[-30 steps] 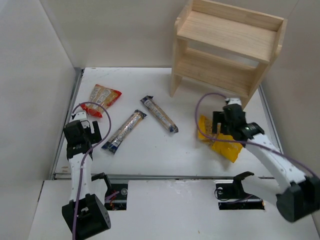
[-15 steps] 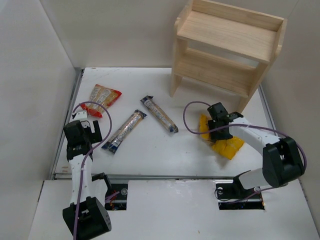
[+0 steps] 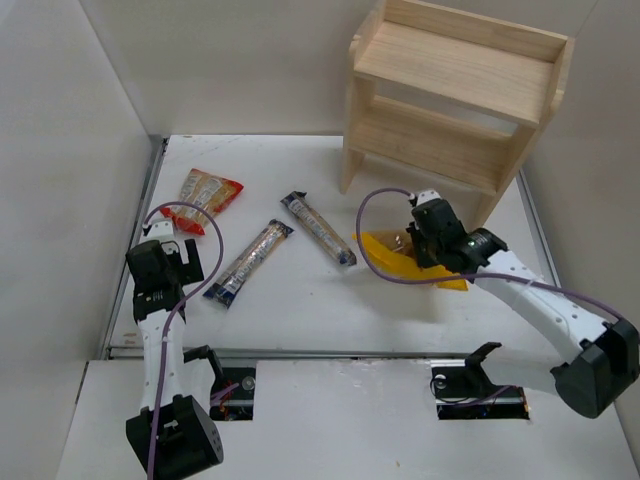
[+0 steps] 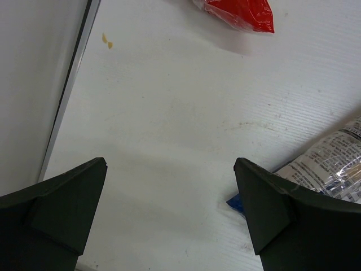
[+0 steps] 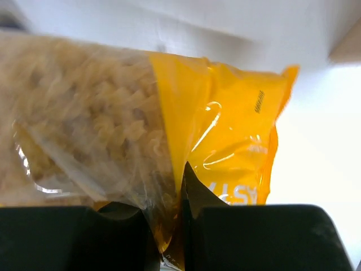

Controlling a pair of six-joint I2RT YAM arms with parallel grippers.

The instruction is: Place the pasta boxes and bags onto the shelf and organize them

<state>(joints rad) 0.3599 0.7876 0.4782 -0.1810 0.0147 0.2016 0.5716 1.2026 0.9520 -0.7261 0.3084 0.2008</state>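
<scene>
My right gripper [image 3: 428, 243] is shut on the yellow pasta bag [image 3: 392, 257], which hangs tilted just off the table in front of the pale wooden shelf [image 3: 455, 90]. In the right wrist view the yellow bag [image 5: 225, 130] fills the frame, pinched between my jaws [image 5: 175, 226]. Two slim dark-blue spaghetti packs [image 3: 248, 262] [image 3: 318, 228] lie at mid-table. A red bag [image 3: 206, 196] lies at the back left. My left gripper [image 3: 172, 258] stands open over bare table; its wrist view shows a spaghetti pack end [image 4: 327, 166] and the red bag's corner [image 4: 242, 12].
White side walls close in the table on the left and right. A metal rail [image 4: 70, 84] runs along the table's left edge, close to my left gripper. The shelf's legs [image 3: 350, 165] stand at the back right, both tiers bare.
My right gripper closed on the yellow bag and lifted it, dragging it left and toward the shelf. The left arm stayed put.
</scene>
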